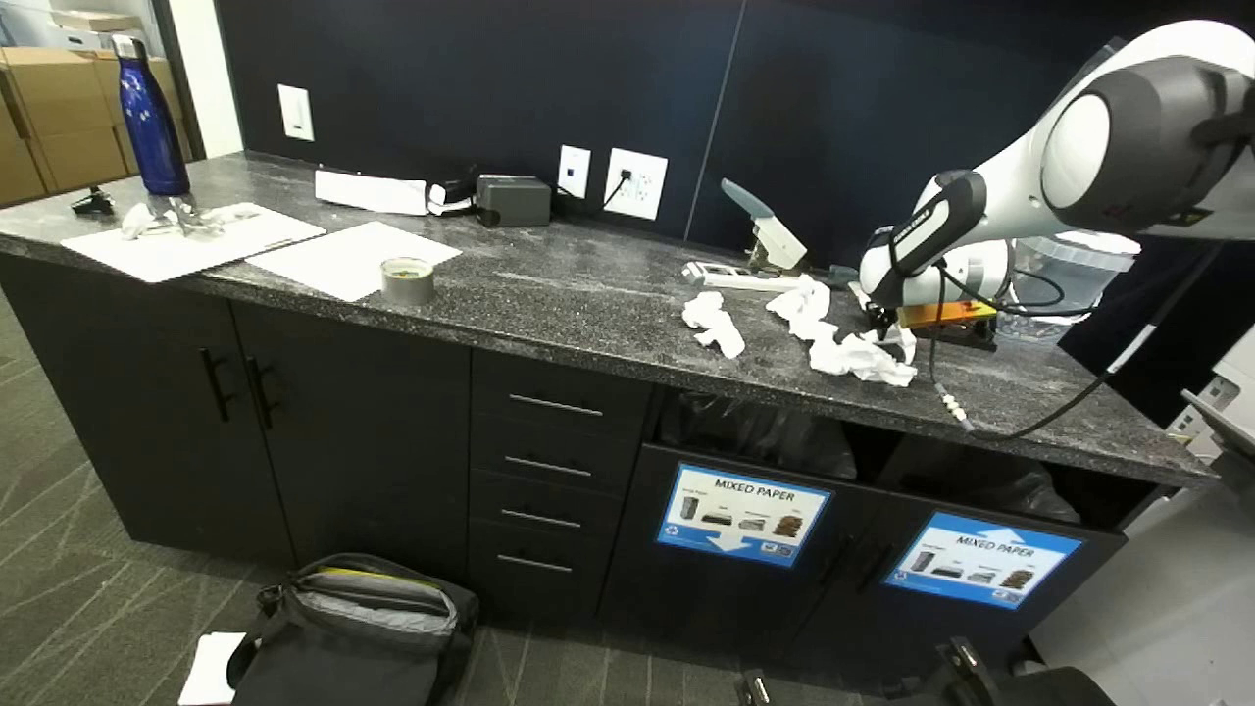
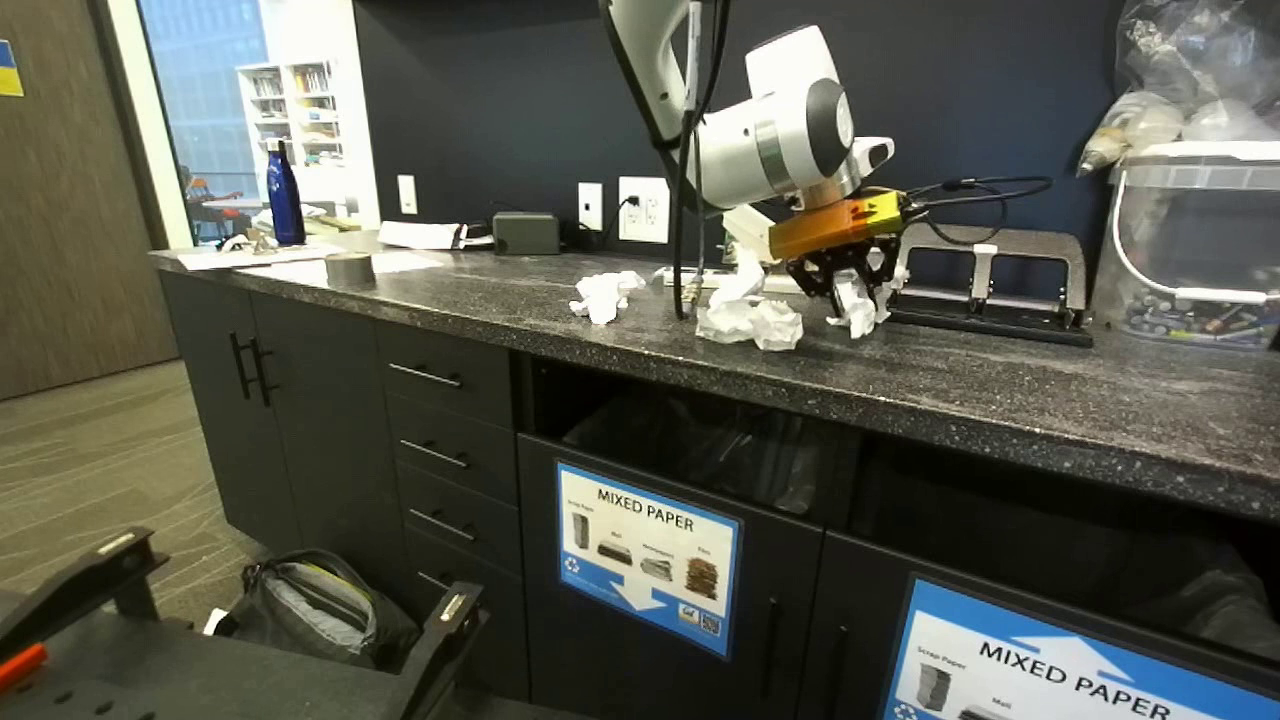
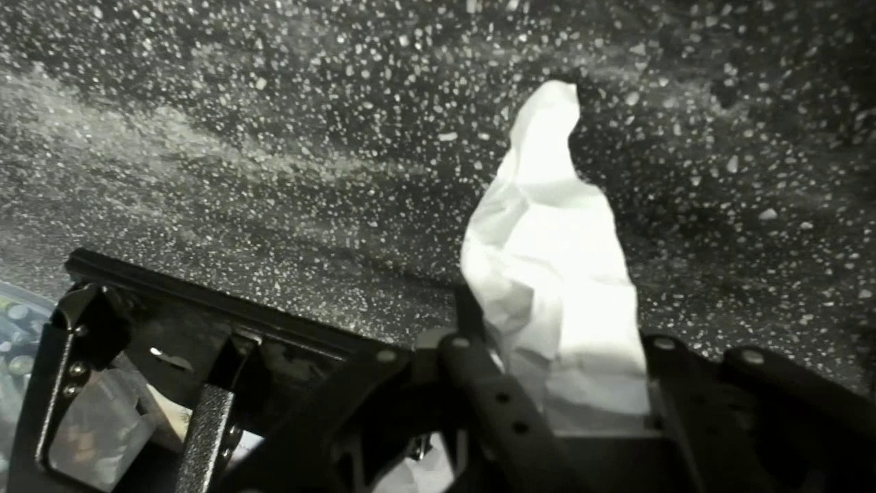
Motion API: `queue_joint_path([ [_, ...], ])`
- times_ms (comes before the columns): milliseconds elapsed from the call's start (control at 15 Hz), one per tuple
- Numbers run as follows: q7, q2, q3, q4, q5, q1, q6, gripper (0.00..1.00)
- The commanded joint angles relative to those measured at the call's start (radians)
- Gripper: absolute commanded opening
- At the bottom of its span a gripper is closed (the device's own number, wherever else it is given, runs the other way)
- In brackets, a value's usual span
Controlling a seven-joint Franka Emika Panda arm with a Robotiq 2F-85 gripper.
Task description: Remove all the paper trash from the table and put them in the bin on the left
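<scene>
Between the fingers of my gripper (image 3: 558,342) a crumpled white paper scrap (image 3: 561,253) fills the gap in the wrist view, its narrow end lying out over the speckled table (image 3: 308,137). The paper hides the right fingertip, so a firm hold does not show. In an exterior view the gripper (image 2: 862,298) points down around that scrap (image 2: 855,305), low over the countertop. More paper trash lies nearby: one scrap (image 1: 714,324) apart, others (image 1: 802,306) bunched close to the gripper. Below stands the left bin (image 1: 706,603), its top slot open at the cabinet.
A black hole punch (image 2: 985,280) and a clear lidded tub (image 2: 1190,240) flank the gripper. A stapler (image 1: 775,240) stands behind the scraps. Further along are a tape roll (image 1: 406,281), flat sheets (image 1: 343,260) and a blue bottle (image 1: 152,123). A cable loops from the arm over the front edge.
</scene>
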Motion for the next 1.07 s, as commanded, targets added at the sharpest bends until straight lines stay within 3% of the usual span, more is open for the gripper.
queue_joint_path([
  [0,0.061,0.012,-0.033,0.028,-0.031,0.016,-0.011,0.13],
  [267,0.035,-0.040,0.000,-0.029,-0.023,-0.001,-0.088,0.04],
  [467,0.047,-0.102,-0.026,-0.107,-0.041,0.015,-0.102,0.07],
  [800,0.190,-0.264,-0.218,-0.326,-0.196,0.142,-0.042,0.10],
  [1000,0.162,-0.407,-0.242,-0.471,-0.294,0.171,-0.100,0.08],
])
